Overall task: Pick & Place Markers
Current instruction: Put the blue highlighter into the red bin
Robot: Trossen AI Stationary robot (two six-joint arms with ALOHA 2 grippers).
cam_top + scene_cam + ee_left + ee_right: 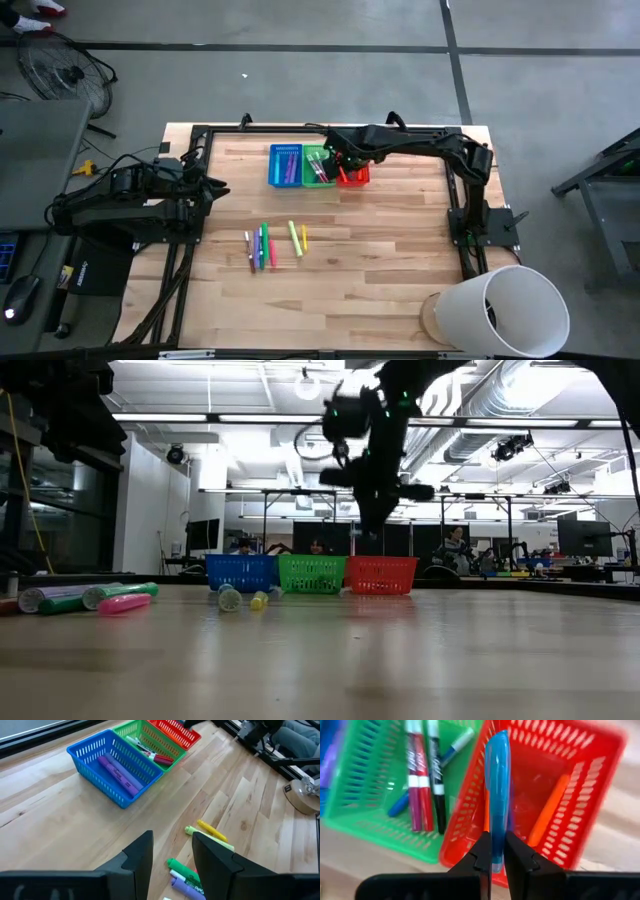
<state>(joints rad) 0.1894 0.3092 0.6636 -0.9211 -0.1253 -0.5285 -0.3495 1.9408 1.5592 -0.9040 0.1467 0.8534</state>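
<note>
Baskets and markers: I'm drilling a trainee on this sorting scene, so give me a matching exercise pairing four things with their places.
Things:
1. Purple markers
2. Blue marker
3. Orange marker
4. Yellow marker

Places:
A. lying on the table
B. in the red basket
C. in the blue basket
D. in the right end effector

Pairs: 1-C, 2-D, 3-B, 4-A

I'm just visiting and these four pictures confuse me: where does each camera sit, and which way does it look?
High: overhead, looking straight down on the table and both arms.
Low: table height, facing the three baskets; one arm hangs above.
Left wrist: on the idle left gripper, fingers open, facing the blue basket.
Right wrist: right gripper pinching a blue marker over the red basket.
All views show the baskets.
</note>
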